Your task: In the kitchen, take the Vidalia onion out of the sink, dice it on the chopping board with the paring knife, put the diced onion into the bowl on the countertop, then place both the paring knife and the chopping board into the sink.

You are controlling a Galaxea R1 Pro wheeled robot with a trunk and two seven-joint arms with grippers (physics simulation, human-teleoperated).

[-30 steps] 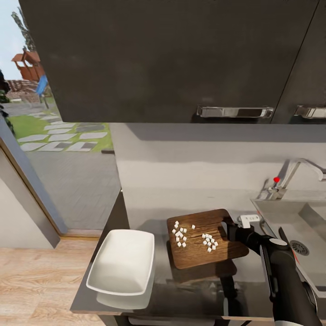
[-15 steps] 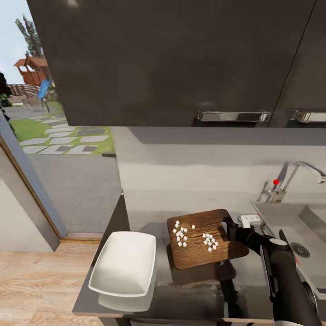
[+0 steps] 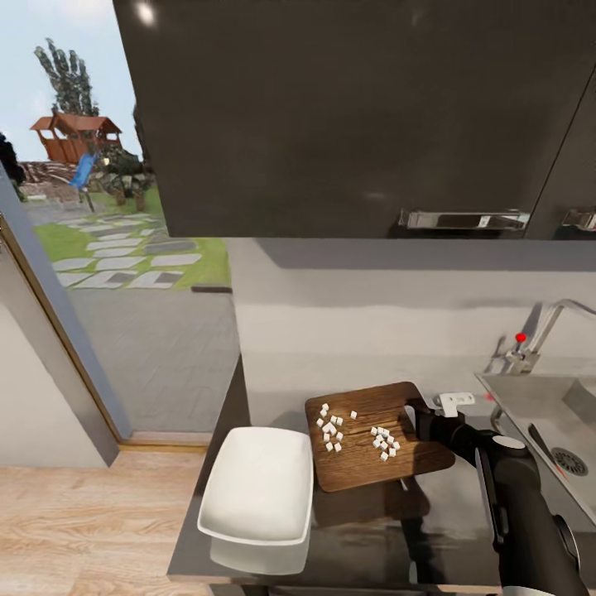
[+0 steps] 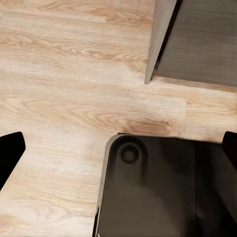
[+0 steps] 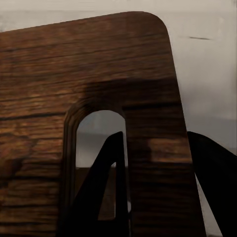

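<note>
While my right gripper (image 3: pixel 418 411) has its fingers (image 5: pixel 106 182) clamped on the handle end of the chopping board (image 3: pixel 372 445), holding it above the surface (image 3: pixel 463 513), white diced onion (image 3: pixel 331 427) lies on it. My left fingers (image 4: pixel 11 150) are spread over the floor (image 4: pixel 64 89). The bowl (image 3: pixel 258 485) sits just beside the board.

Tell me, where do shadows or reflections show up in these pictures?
Head view: the glossy countertop mirrors the bowl, and the board casts a shadow beneath. Right wrist view: a dark shadow falls across the board's grain above its handle slot.
</note>
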